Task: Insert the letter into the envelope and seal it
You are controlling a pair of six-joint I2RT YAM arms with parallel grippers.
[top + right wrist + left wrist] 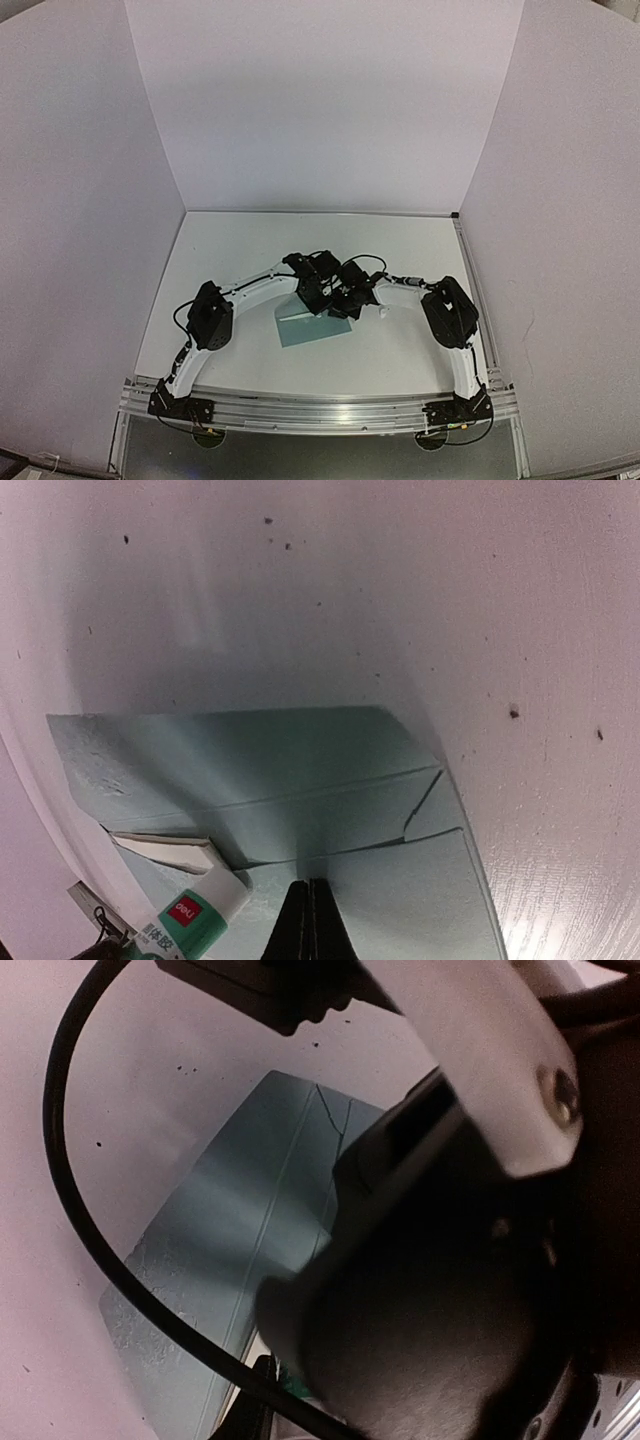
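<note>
- Black cable (70, 1210) and a dark arm housing (450, 1310) sit closest to the lens in the left wrist view and hide most of it.
- Left end effector (312, 298): over the envelope's far-left part. Its fingers are mostly hidden, so I cannot tell the opening. It holds a green-and-white glue stick (195, 915), its tip at the envelope.
- Envelope (312, 328): flat on the table (400, 250), mid-table, just ahead of both arms. Panels look folded flat with seams showing.
- Letter: not seen in any view. Judged to be inside already, unconfirmed; a pale sliver beside the glue stick is unidentified.
- Progress, judged: insertion probably done and gluing or sealing in hand. Pressing the flap shut and checking it remain.
- Right end effector (310, 920): fingers pinched together with nothing between them, tip on or just above the envelope's near panel.
- Room: bare table lies on all sides of the envelope, well apart from the white walls (320, 100). The tight spot is between the two wrists, which nearly touch.
</note>
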